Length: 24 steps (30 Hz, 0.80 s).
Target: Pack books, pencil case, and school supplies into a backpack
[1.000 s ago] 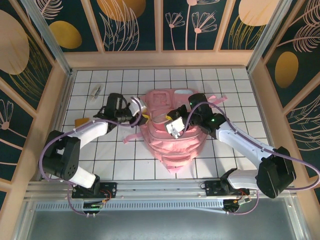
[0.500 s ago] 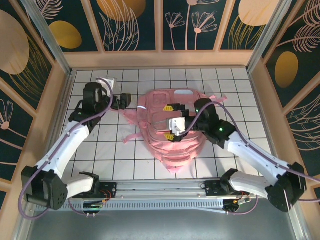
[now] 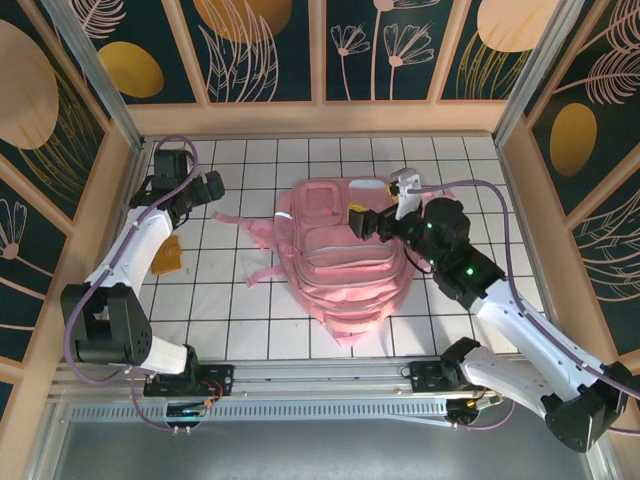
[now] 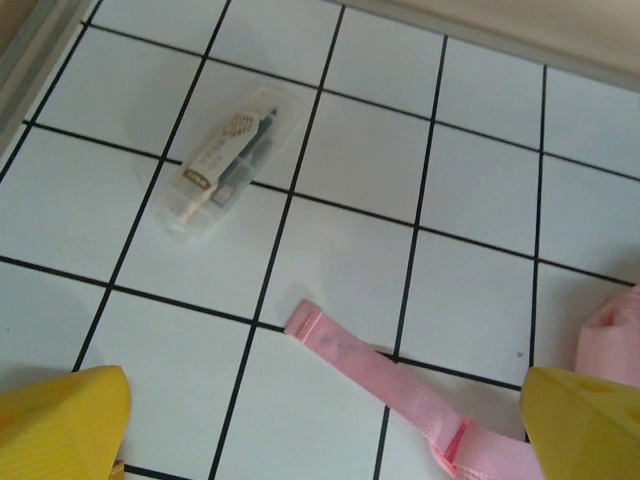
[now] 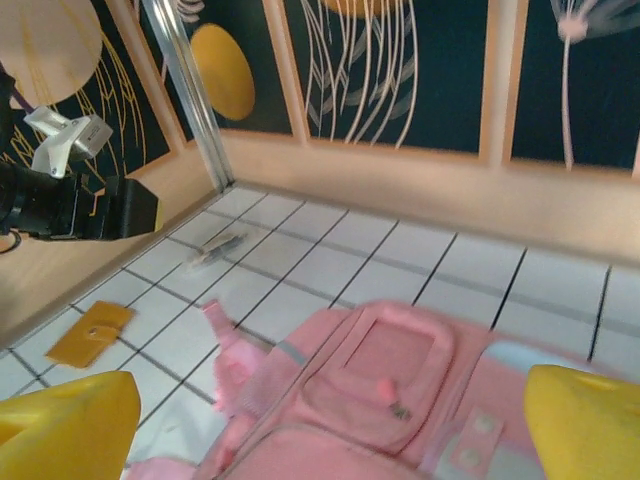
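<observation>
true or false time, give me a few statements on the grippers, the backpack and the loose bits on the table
1. The left gripper and right gripper are both open and empty. True.
2. The orange pad lies on the backpack. False: it lies on the table, left of the backpack and apart from it.
3. The left gripper holds the oblong piece. False: the piece lies on the table, untouched.
4. A pink strap lies flat on the table. True.
</observation>
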Available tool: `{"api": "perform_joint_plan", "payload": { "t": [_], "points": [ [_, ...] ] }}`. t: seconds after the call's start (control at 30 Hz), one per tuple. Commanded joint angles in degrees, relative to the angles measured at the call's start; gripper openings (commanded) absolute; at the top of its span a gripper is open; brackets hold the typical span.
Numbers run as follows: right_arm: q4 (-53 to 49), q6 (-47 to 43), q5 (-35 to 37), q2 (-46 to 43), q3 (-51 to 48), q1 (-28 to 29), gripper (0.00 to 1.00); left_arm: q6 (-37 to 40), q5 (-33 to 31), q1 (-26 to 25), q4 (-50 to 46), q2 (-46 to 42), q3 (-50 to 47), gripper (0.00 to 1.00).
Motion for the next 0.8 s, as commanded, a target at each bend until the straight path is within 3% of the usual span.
{"api": "perform_joint_plan", "payload": {
  "t": [0.0,0.17,0.33,0.63,0.77],
  "points": [
    [-9.03,11.08,0.46,2.9,1.61,-0.06,0.97,2.13,-0.25,0.29,-2.45,2.62,3.16,0.99],
    [-11.19,10.73,-7.86,5.65,1.67,0.89,0.96,12.79,-2.7,1.76,-1.01,12.2,9.32,0.99],
    [-12.7,9.28,-5.88,6.41,2.02,3.26,0.96,20.35,-1.02,2.71,-3.22,23.99,19.09,0.99],
    [-14.1,7.74,-5.05,6.44,2.71,5.15,0.93,23.14,4.29,9.41,-6.82,38.31,34.6,0.99],
    [-16.61,5.8,-4.23,7.77,5.38,5.32,0.93,25.42,6.63,9.88,-9.96,44.29,39.91,0.99]
  ]
}}
